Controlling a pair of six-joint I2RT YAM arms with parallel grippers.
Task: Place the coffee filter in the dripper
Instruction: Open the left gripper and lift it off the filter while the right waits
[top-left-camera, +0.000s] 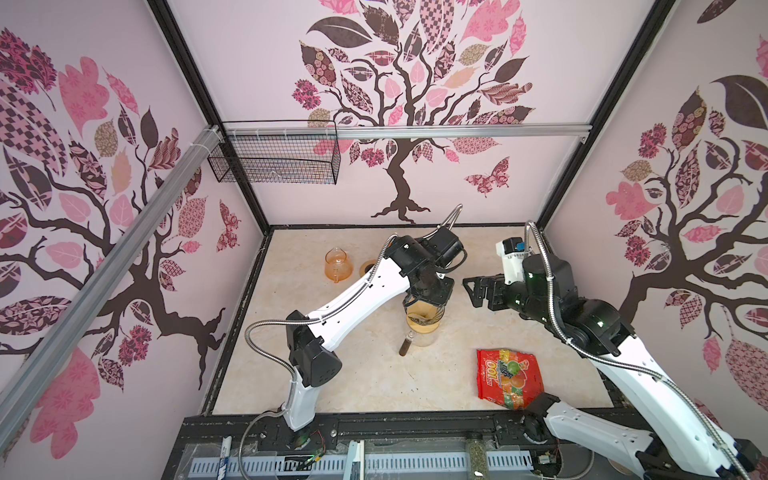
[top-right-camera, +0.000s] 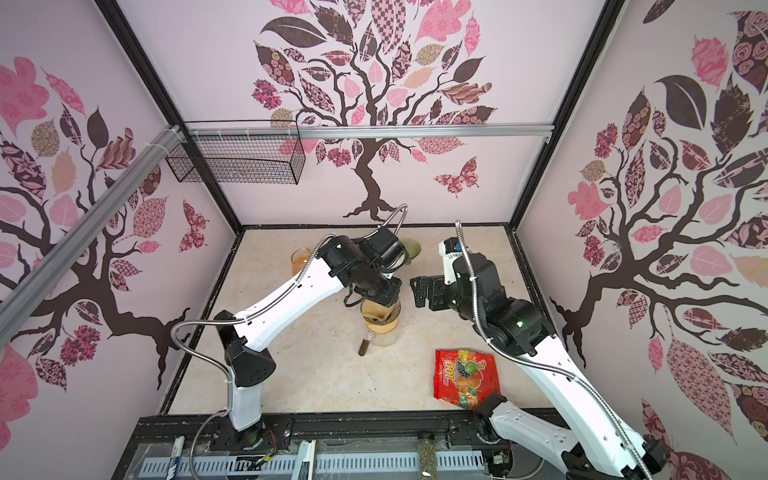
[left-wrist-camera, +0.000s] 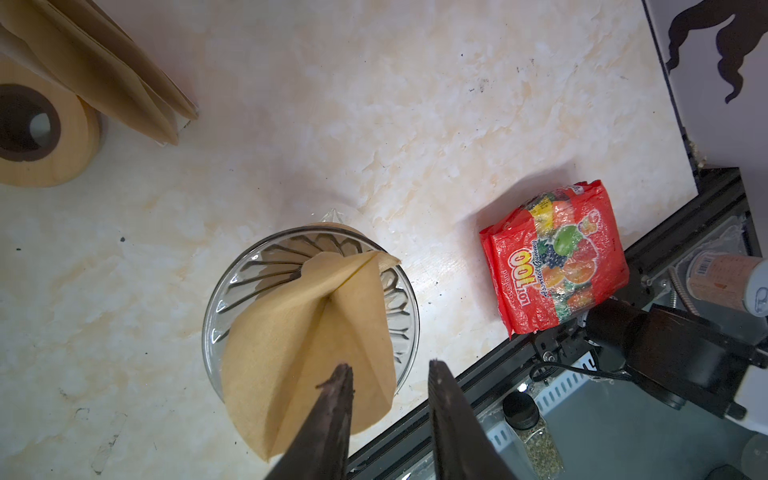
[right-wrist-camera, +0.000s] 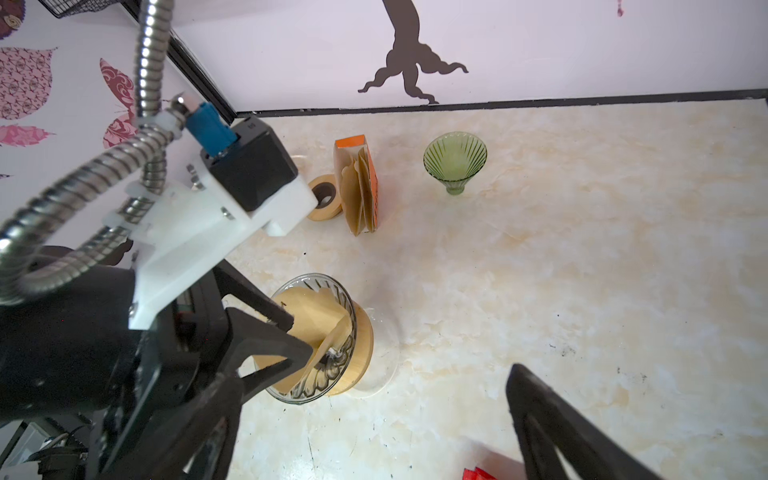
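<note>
We see the coffee filter (left-wrist-camera: 307, 332) lying folded inside the glass dripper (left-wrist-camera: 249, 266), mid-bench (left-wrist-camera: 415, 124), its wide edge leaning out over the rim. Our left gripper (left-wrist-camera: 390, 365) hovers just above it with fingers (left-wrist-camera: 332, 415) apart. One finger crosses in front of the paper without pinching it. Our right gripper (top-left-camera: 471, 293) hangs beside the dripper, fingers spread wide, holding nothing. A red candy bag (left-wrist-camera: 557, 262) lies near the bench's front edge.

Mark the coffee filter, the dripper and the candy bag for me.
coffee filter (left-wrist-camera: 291, 332), left wrist view, middle of the paper
dripper (left-wrist-camera: 257, 270), left wrist view, bare ribbed glass wall
candy bag (left-wrist-camera: 557, 262), left wrist view, printed front
</note>
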